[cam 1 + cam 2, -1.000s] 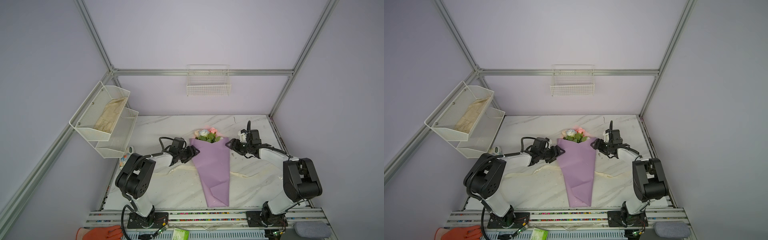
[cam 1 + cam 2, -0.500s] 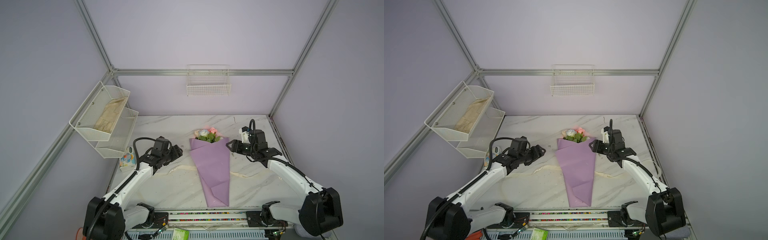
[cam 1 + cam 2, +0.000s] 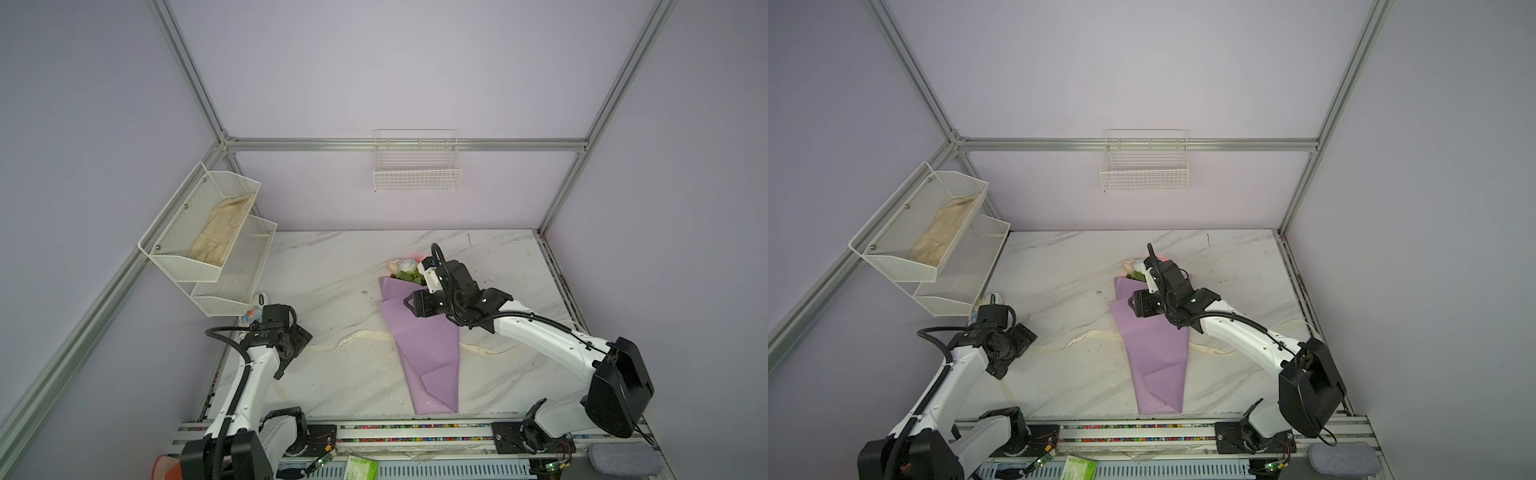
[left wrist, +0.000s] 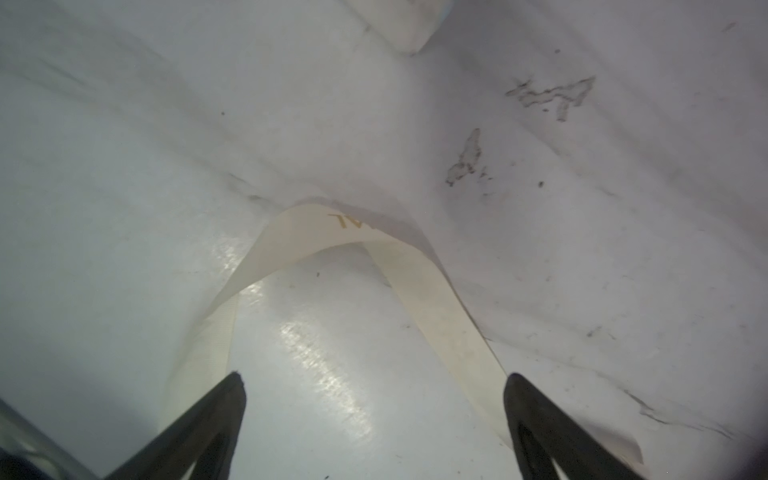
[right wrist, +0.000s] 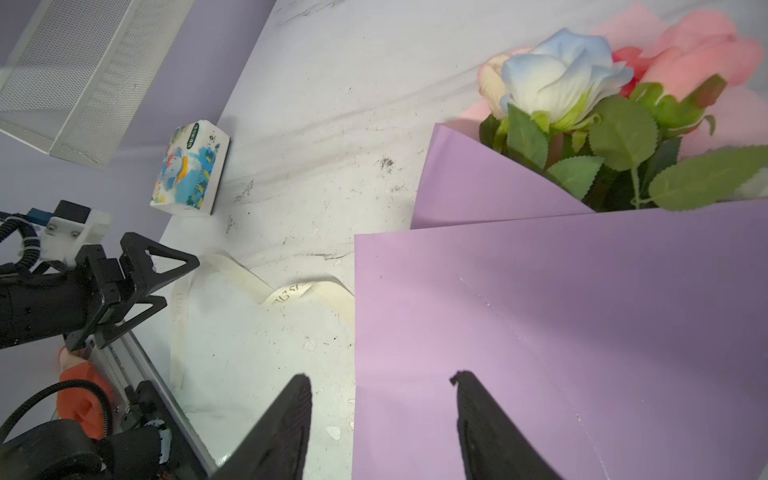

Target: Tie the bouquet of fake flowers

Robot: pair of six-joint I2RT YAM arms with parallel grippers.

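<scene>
The bouquet of fake flowers [image 3: 424,345] [image 3: 1154,353] lies on the marble table, sheathed in a lilac paper cone, with pale blue and pink roses [image 5: 561,83] at its far end. My right gripper [image 3: 409,308] [image 3: 1131,305] [image 5: 382,376] hovers open over the cone's upper part, straddling its left edge, holding nothing. A cream ribbon [image 3: 357,334] [image 5: 291,291] runs under the cone to both sides. My left gripper [image 3: 297,355] [image 3: 1017,357] [image 4: 374,376] stands wide open over the ribbon's [image 4: 345,237] left end, which loops between its fingers, ungripped.
A tissue pack [image 3: 251,316] [image 5: 191,166] sits at the table's left edge below a white mesh shelf [image 3: 208,249]. A wire basket [image 3: 417,174] hangs on the back wall. The arms' base rail [image 3: 415,432] runs along the front edge.
My left gripper has drawn back from the cone's left edge to the ribbon's left end and opened wider. My right gripper has moved left over the lilac paper, its jaws slightly narrower.
</scene>
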